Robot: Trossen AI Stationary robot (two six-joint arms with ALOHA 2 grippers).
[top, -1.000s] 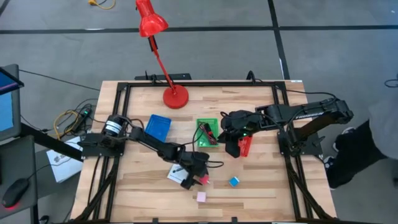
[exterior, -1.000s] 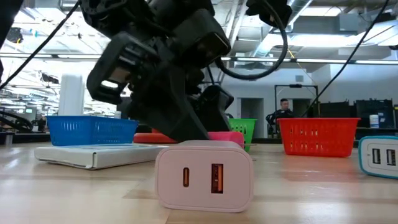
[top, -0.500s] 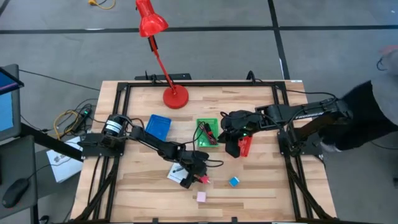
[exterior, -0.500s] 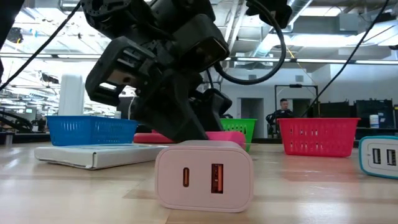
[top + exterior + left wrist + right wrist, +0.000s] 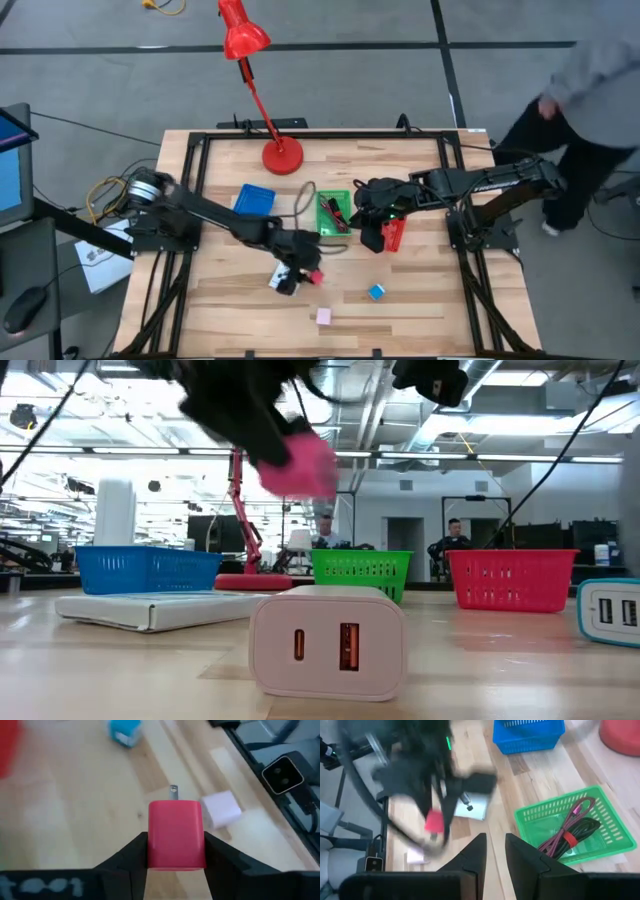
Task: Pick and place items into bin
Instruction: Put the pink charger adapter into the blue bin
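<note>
A grey floor (image 5: pixel 90 90) crossed by dark lines surrounds the wooden bench (image 5: pixel 420 310). A person (image 5: pixel 590 90) stands at two o'clock. Ceiling lights (image 5: pixel 560 380) glow over the hall beyond.

Pale wood counter (image 5: pixel 230 300), visible grain, satin finish, framed in matt black metal rails (image 5: pixel 190 190). Smooth matt pink plastic charger cube (image 5: pixel 176 834) with a small bright metal prong, clamped between matt black plastic jaws of the left gripper (image 5: pixel 175 845). Paler pink cube (image 5: pixel 328 642), smooth plastic, slight sheen, ports on its face. Blue cube (image 5: pixel 376 292), glossy plastic. Green bin (image 5: pixel 560 827), red bin (image 5: pixel 512 580) and blue bin (image 5: pixel 148 570), all moulded plastic lattice. Braided dark red cable (image 5: pixel 570 822), cloth-like weave. Glossy red lamp (image 5: pixel 245 35), painted metal by the look.
</note>
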